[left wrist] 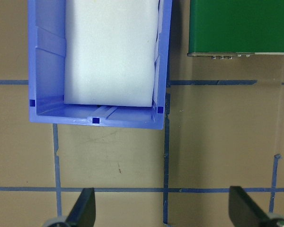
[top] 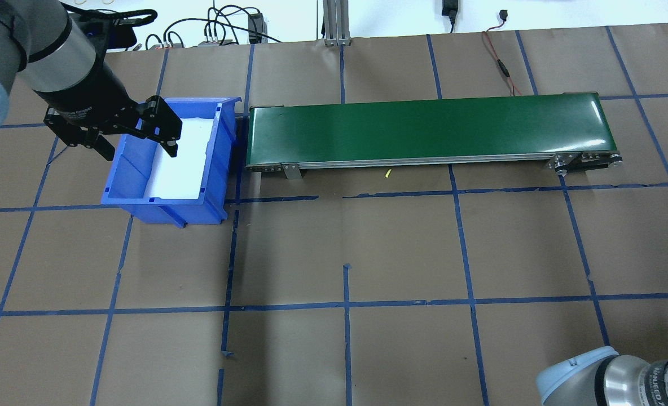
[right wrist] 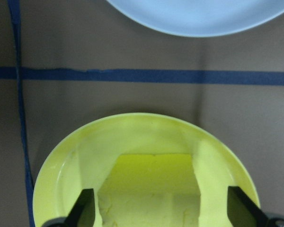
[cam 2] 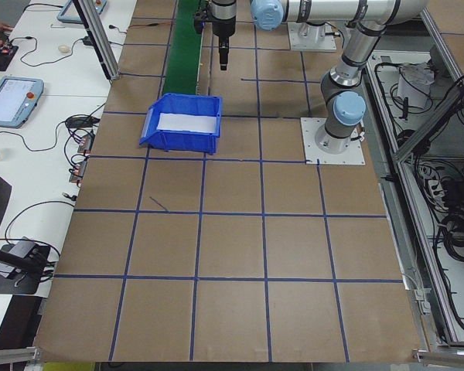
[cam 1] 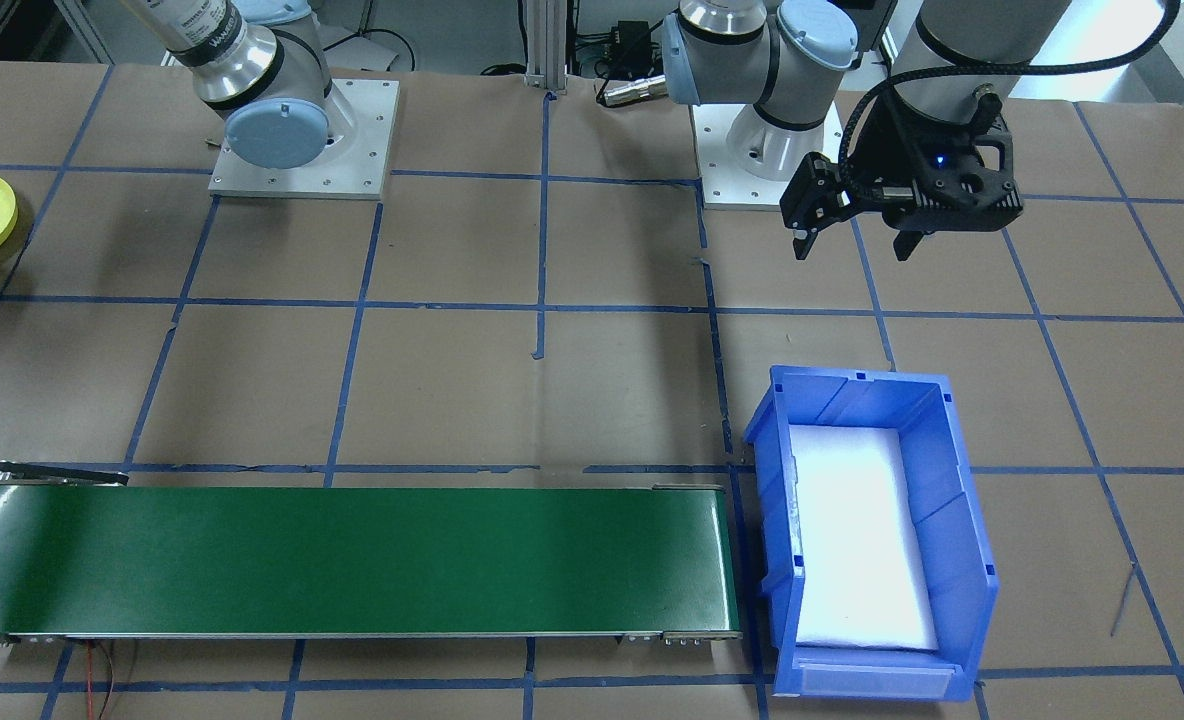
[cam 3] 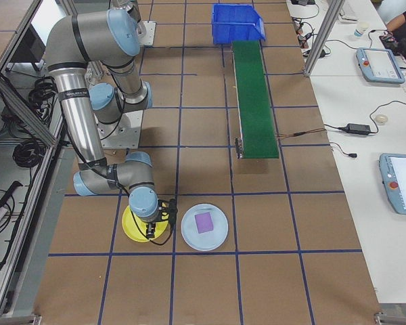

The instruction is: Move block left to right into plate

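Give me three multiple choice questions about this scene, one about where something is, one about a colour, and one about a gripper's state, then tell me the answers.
1. Where is the yellow block?
A. on the conveyor belt
B. in the blue bin
C. in the yellow plate

2. What colour is the block on the pale blue plate?
A. purple
B. red
C. green

3. What is the state of the left gripper?
A. shut on a block
B. open and empty
C. shut on the bin's rim

Answers:
1. C: the right wrist view shows it lying inside the yellow plate, between the fingers of the right gripper.
2. A: the exterior right view shows a purple block on it.
3. B: its fingers stand apart with nothing between them, above the table near the blue bin.
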Robot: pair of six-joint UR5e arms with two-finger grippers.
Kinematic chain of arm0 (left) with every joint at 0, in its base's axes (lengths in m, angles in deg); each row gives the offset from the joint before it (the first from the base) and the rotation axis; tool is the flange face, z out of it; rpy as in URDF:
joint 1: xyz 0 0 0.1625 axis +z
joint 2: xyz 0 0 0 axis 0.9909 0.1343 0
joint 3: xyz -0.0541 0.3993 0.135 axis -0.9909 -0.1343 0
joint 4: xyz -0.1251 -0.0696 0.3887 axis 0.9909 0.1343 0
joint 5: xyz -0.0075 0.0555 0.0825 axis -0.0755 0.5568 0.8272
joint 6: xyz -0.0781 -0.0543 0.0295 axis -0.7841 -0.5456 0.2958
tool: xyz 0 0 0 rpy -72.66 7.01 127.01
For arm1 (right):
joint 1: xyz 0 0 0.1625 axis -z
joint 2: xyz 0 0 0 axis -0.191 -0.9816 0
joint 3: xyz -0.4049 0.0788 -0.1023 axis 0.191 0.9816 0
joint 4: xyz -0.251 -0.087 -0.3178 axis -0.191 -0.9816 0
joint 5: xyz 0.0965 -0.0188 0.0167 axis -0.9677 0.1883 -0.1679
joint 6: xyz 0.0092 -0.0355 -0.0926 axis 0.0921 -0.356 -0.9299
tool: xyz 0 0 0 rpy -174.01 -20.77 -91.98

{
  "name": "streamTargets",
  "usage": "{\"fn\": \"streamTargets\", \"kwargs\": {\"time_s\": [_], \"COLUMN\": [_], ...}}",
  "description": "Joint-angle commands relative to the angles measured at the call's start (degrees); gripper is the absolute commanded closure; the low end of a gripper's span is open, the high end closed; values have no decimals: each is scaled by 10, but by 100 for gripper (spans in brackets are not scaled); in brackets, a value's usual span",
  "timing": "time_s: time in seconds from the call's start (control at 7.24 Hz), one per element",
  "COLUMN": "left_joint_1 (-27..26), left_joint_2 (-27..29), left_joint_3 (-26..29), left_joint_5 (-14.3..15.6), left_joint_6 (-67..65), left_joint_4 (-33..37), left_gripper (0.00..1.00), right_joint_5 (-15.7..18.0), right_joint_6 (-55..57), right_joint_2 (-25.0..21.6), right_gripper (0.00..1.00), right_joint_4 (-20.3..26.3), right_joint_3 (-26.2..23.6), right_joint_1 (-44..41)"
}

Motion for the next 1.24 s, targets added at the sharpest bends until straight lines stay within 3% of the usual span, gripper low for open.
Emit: {"fn": "streamTargets", "kwargs": {"time_s": [0.0, 0.55, 0.69, 0.83, 1.1], "left_joint_1": [0, 0, 0, 0, 0], "left_joint_2": [0, 0, 1, 0, 1], "left_joint_3": [-1, 0, 0, 0, -1], "left_joint_5": [0, 0, 0, 0, 0], "left_joint_6": [0, 0, 0, 0, 0], "left_joint_4": [0, 0, 0, 0, 0], "left_gripper": [0, 0, 0, 0, 0], "right_joint_5": [-23, -27, -77, -106, -94], "right_joint_6": [0, 9, 11, 15, 84], "right_joint_2": [-35, -157, -175, -191, -205], "right_gripper": [0, 0, 0, 0, 0], "right_joint_4": [8, 8, 7, 8, 32], "right_joint_3": [36, 54, 78, 106, 150], "right_joint_1": [-5, -101, -147, -195, -284]}}
